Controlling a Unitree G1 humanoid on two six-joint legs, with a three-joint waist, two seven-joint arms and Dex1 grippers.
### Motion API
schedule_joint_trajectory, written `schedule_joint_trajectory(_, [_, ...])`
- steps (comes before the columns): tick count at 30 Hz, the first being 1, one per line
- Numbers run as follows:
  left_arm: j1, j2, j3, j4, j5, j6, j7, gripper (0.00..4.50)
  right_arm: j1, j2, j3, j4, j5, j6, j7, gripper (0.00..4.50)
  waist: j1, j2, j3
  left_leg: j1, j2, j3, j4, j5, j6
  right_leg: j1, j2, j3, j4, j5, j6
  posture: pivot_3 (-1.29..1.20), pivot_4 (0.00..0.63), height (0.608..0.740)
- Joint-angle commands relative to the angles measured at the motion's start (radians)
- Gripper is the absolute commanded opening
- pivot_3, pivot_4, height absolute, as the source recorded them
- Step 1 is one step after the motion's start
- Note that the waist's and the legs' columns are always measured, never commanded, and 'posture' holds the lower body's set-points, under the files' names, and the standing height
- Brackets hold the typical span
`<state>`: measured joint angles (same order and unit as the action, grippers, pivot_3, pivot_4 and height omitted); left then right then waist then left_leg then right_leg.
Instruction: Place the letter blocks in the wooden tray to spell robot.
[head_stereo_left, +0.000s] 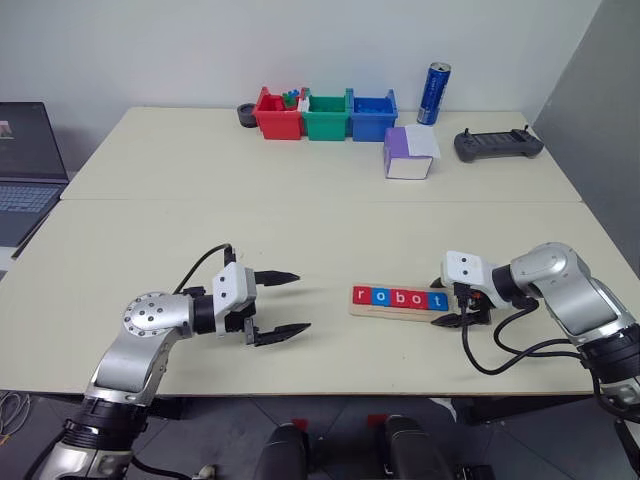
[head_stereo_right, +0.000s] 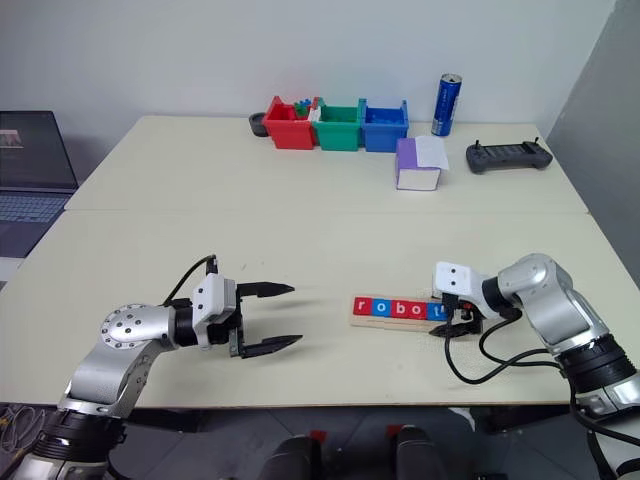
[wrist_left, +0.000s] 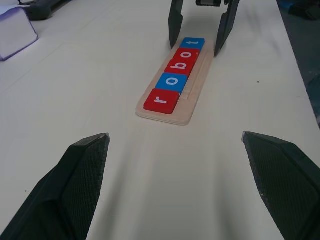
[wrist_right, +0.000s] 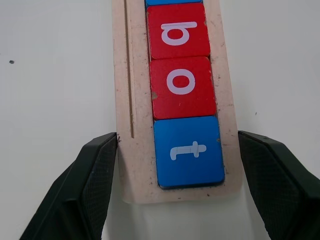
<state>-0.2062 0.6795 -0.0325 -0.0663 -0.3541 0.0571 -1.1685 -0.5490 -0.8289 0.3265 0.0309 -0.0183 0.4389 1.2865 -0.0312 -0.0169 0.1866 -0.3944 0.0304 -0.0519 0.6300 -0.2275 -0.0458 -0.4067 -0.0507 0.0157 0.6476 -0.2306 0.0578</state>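
Note:
The wooden tray (head_stereo_left: 392, 311) lies on the table right of centre. Five letter blocks sit in it in a row, reading robot: red r (head_stereo_left: 361, 296), blue o (head_stereo_left: 379, 297), red b (head_stereo_left: 398, 298), red o (head_stereo_left: 417, 299) and blue t (wrist_right: 189, 151). My right gripper (head_stereo_left: 452, 305) is at the tray's right end, closed on it. Its fingers (wrist_right: 97, 175) stand one on each side of the tray beside the t, gripping it. My left gripper (head_stereo_left: 300, 301) hovers open to the left of the tray, pointing at it with a gap between them, and it is empty.
Red (head_stereo_left: 278, 115), green (head_stereo_left: 325, 116) and blue (head_stereo_left: 372, 116) bins line the far edge, with a blue can (head_stereo_left: 433, 93) and a black controller (head_stereo_left: 498, 144) to their right. A purple and white box (head_stereo_left: 409, 153) sits nearer. A laptop (head_stereo_left: 25, 170) is at far left.

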Motion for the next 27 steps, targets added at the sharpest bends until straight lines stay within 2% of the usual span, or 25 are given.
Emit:
schedule_joint_trajectory(1, [-0.012,-0.004,0.007,-0.005,-0.004,-0.015,-0.001,4.5,-0.003,-0.005,-0.014,-0.055,0.02,0.034,0.007,3.4,-0.001,0.0,0.0,0.0,0.0,0.0,0.0,0.0,0.0,0.0,0.0,0.0,0.0,0.0,0.0,0.0,0.15,0.74])
schedule_joint_trajectory(4, [-0.007,-0.003,0.009,-0.008,-0.004,-0.015,0.0,4.5,-0.006,0.009,-0.011,-0.054,0.015,0.047,-0.009,3.4,-0.001,0.0,0.0,0.0,0.0,0.0,0.0,0.0,0.0,0.0,0.0,0.0,0.0,0.0,0.0,0.0,0.15,0.74])
schedule_joint_trajectory(10, [0.001,-0.001,0.013,-0.013,-0.005,-0.014,0.003,4.5,-0.008,0.027,-0.02,-0.019,0.014,-0.074,-0.017,3.4,0.0,0.0,0.0,0.0,0.0,0.0,0.0,0.0,0.0,0.0,0.0,0.0,0.0,0.0,0.0,0.0,0.15,0.74])
schedule_joint_trajectory(21, [0.004,0.0,0.013,-0.015,-0.006,-0.014,0.002,4.5,-0.018,0.033,-0.013,0.008,0.016,-0.072,-0.002,3.4,0.0,0.0,0.0,0.0,0.0,0.0,0.0,0.0,0.0,0.0,0.0,0.0,0.0,0.0,0.0,0.0,0.15,0.74])
schedule_joint_trajectory(24, [0.001,0.0,0.013,-0.014,-0.005,-0.013,0.002,4.5,-0.018,0.035,-0.017,-0.002,0.035,-0.059,0.021,4.41,0.0,0.0,0.0,0.0,0.0,0.0,0.0,0.0,0.0,0.0,0.0,0.0,0.0,0.0,0.0,0.0,0.15,0.74])
schedule_joint_trajectory(27, [0.001,-0.001,0.013,-0.014,-0.006,-0.014,0.002,4.5,-0.014,0.027,-0.019,-0.019,0.041,-0.061,0.036,4.46,0.0,0.0,0.0,0.0,0.0,0.0,0.0,0.0,0.0,0.0,0.0,0.0,0.0,0.0,0.0,0.0,0.15,0.74])
